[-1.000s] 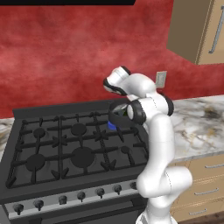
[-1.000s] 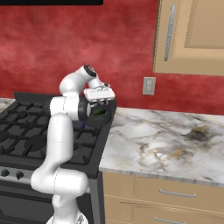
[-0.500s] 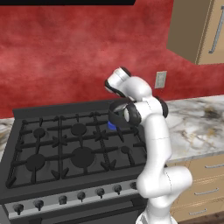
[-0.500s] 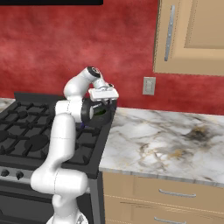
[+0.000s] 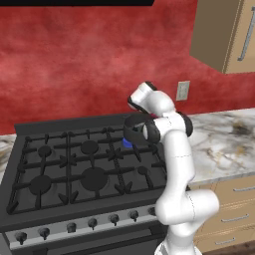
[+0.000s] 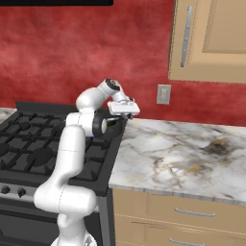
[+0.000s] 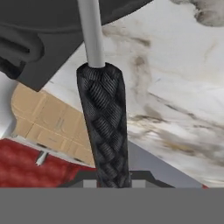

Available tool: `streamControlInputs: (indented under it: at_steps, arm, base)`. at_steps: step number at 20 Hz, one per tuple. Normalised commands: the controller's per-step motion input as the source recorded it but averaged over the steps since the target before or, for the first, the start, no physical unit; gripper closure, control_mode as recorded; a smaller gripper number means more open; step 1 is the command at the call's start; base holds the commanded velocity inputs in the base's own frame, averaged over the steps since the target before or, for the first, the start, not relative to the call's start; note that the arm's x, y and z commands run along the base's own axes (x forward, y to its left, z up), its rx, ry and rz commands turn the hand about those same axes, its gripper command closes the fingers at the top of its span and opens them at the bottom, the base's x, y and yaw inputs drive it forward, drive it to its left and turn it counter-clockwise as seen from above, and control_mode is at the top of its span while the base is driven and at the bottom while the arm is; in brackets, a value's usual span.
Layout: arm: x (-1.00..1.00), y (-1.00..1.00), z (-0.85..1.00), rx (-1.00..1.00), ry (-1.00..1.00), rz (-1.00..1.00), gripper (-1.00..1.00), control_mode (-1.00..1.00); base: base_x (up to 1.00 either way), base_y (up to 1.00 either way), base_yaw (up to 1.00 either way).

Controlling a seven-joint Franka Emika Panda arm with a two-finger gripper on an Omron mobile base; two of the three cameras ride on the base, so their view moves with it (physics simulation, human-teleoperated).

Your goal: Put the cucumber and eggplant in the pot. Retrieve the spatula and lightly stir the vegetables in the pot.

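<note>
Kit: Wrist has swung a little to the right since a second ago, seen from the right base view. The hand now sits nearer the marble surface (image 6: 173, 153), at the stove's right rear corner.

Jo: Noted. Claw (image 7: 113, 183) state?

Kit: Clamped on the spatula (image 7: 105, 131). In the hand view the dark, woven-textured handle rises straight up from between the finger tips at lower centre. A pale grey shaft continues to the top edge.

Jo: Blade?

Kit: Cut off by the top of the frame, cannot tell. A dark shape fills the upper left of the hand view; cannot tell what it is.

Jo: What lies behind the spatula?

Kit: Veined marble across the right half of the hand view. Tan drawer fronts and a patch of red wall at lower left, since that view is rolled.

Jo: Stove?

Kit: Black stove (image 5: 64, 164) with cast grates takes up the left and centre of the left base view. The arm (image 5: 174, 164) stands at its right edge, folded back on itself. A small blue thing (image 5: 127, 144) shows just beside the forearm, over the rear right burner.

Jo: Surroundings?

Kit: Wall outlet (image 6: 163, 94) is on the red wall just right of the hand. Tan cabinet (image 6: 211, 38) at upper right.
</note>
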Motion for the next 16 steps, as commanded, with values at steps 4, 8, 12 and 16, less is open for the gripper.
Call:
streamControlInputs:
  at_steps: [4, 8, 12, 16]
  arm:
    - [-0.51, -0.12, 0.00, 0.00, 0.06, 0.02, 1.00, -1.00]
    - [-0.59, 0.00, 0.00, 0.00, 0.01, 0.10, 1.00, -1.00]
    - [-0.36, 0.00, 0.00, 0.00, 0.00, 0.11, 1.00, -1.00]
    - [0.00, 0.00, 0.00, 0.00, 0.02, 0.05, 1.00, -1.00]
  base:
    - [0.00, 0.00, 0.00]
    - [0.00, 0.00, 0.00]
    - [0.00, 0.00, 0.00]
    - [0.00, 0.00, 0.00]
